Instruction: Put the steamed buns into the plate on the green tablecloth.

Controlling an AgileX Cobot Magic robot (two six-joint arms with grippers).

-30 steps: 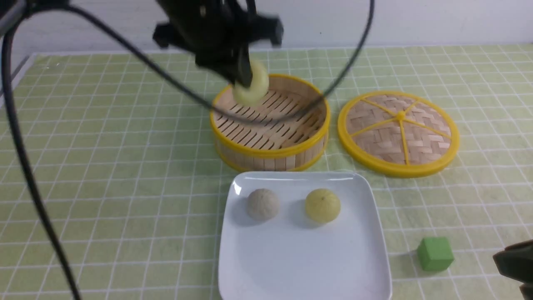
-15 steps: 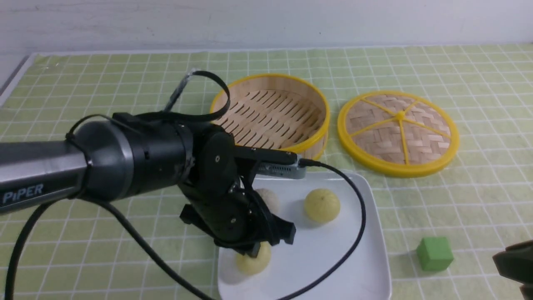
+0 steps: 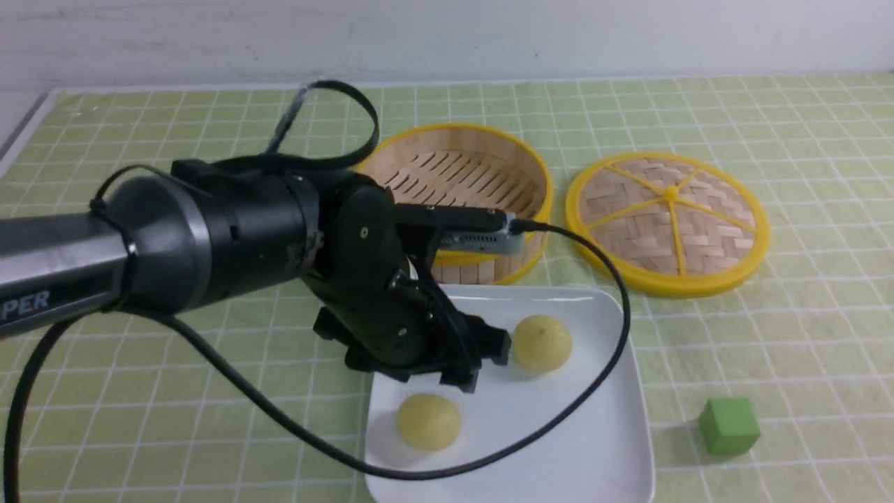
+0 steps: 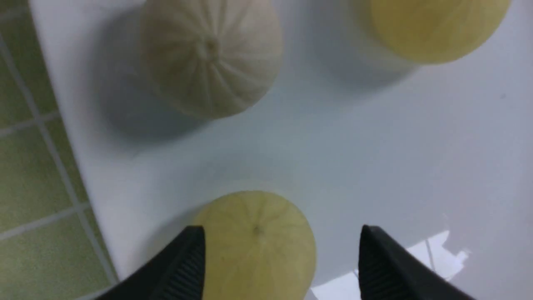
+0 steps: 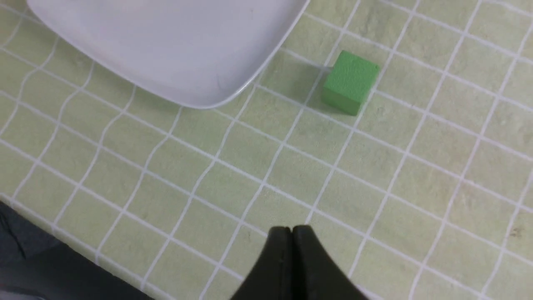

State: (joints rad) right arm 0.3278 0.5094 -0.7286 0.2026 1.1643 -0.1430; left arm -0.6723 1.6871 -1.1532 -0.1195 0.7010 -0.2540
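- On the white plate (image 3: 552, 433), we saw all three steamed buns: one pale yellow bun (image 3: 429, 422) near its left side, another yellow bun (image 3: 542, 343) farther back, and the greyish-beige bun (image 4: 211, 54), which the left arm hid from us in the front view.
- Above the plate, we had the left hand (image 4: 285, 233) with its fingertips spread apart, gripping nothing.
- Over the green tablecloth (image 3: 782, 363), we had the right hand (image 5: 292, 231) with its fingertips pressed together, holding nothing.
- Behind the plate, we saw the bamboo steamer basket (image 3: 482, 168), partly covered by the left arm, and the woven lid (image 3: 705, 237) lay just to its right.
- Right of the plate, we saw the green cube (image 3: 729, 426) on the cloth.
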